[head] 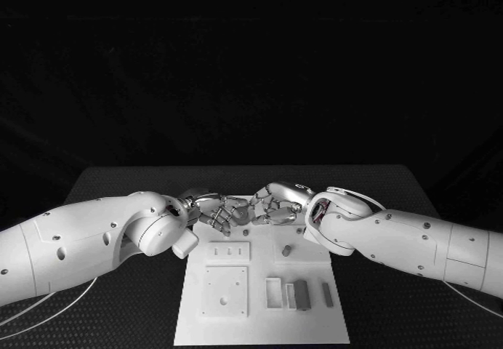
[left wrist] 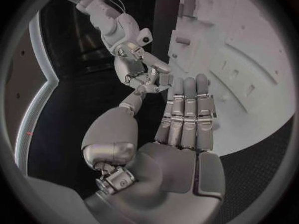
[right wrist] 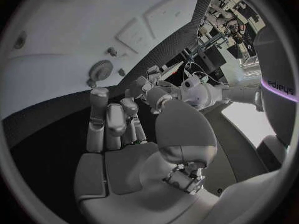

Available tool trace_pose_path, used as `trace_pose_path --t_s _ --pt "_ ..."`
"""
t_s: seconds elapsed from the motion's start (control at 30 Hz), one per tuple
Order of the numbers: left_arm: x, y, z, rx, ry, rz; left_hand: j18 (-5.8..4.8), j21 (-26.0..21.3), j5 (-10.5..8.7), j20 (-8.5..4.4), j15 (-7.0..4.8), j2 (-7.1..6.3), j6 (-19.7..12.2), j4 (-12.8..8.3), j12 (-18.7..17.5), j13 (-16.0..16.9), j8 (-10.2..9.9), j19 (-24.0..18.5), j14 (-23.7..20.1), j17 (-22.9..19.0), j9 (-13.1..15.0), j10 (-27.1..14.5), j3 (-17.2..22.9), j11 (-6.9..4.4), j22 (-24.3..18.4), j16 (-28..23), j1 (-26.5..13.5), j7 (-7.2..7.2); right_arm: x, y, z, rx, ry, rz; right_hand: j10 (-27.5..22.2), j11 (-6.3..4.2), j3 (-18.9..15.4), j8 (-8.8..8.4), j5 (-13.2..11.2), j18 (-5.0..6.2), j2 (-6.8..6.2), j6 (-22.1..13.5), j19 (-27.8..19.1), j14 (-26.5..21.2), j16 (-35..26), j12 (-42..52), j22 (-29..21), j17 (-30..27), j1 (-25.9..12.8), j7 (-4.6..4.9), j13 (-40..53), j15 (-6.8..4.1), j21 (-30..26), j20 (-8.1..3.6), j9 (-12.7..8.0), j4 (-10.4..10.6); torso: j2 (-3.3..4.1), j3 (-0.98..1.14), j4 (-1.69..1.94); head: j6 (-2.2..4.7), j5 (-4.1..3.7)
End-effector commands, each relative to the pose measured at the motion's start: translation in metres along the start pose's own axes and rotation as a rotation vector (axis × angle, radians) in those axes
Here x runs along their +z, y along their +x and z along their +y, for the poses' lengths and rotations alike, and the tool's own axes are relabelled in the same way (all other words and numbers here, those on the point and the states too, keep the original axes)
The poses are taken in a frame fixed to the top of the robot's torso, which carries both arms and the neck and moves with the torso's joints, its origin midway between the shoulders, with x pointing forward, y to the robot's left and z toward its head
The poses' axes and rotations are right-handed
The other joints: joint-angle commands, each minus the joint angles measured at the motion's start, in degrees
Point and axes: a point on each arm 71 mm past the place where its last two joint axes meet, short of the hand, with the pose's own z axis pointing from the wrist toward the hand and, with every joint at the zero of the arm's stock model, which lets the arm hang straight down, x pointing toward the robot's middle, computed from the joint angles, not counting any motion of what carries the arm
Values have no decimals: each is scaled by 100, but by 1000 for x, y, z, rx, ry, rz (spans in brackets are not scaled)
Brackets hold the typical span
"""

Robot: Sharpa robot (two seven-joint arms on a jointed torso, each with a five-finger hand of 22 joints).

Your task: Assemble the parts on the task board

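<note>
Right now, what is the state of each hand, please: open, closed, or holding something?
Left hand: open, fingers extended side by side, holding nothing.
Right hand: partly closed, fingers curled, most likely holding something.

Black table (head: 126,182) w/ matte top, dark backdrop behind, white cables (head: 42,309) trailing at near-left edge
</note>
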Motion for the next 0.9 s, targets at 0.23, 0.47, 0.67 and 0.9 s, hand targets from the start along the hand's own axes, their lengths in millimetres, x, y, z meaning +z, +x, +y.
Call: trace_pose_path --t_s 0.23,0.47,0.67,0.9 --pt "0 8 0 63 -32 49 7 56 -2 -58 -36 -1 94 30 36 61 20 -14 -7 30 5 36 6 -10 47 67 -85 -17 3 2 5 -8 -11 21 17 -37 1 21 19 164 -38 184 11 44 8 32 104 -6 -44 137 -9 -4 31 -20 11 42 -1 -6 4 -21 -19" --pt "1 9 0 93 -50 40 5 65 -2 -65 -42 8 106 20 35 85 17 -17 -11 39 2 39 14 -14 66 86 -73 -23 4 3 6 -7 -17 24 18 -38 3 18 19 164 -38 185 14 41 5 30 102 -12 -57 136 -12 -6 29 -21 12 52 -5 -9 10 -39 -21" --pt "2 10 0 94 -51 41 1 67 -2 -66 -42 3 104 2 28 102 8 -26 -22 42 -2 32 15 -12 80 95 -60 -21 5 4 9 -1 -24 30 19 -39 3 15 18 164 -44 186 16 50 4 30 101 5 -70 135 -14 -6 27 -22 13 60 -3 -13 4 -44 -7" --pt "2 9 -1 88 -48 28 -6 65 -2 -64 -37 7 89 -21 13 127 -14 -46 -46 43 -12 12 17 -4 99 103 -49 -11 6 6 13 2 -32 42 20 -40 6 14 19 164 -45 187 18 48 3 29 100 -1 -73 134 -16 -7 26 -24 14 62 -6 -11 5 -52 -1"
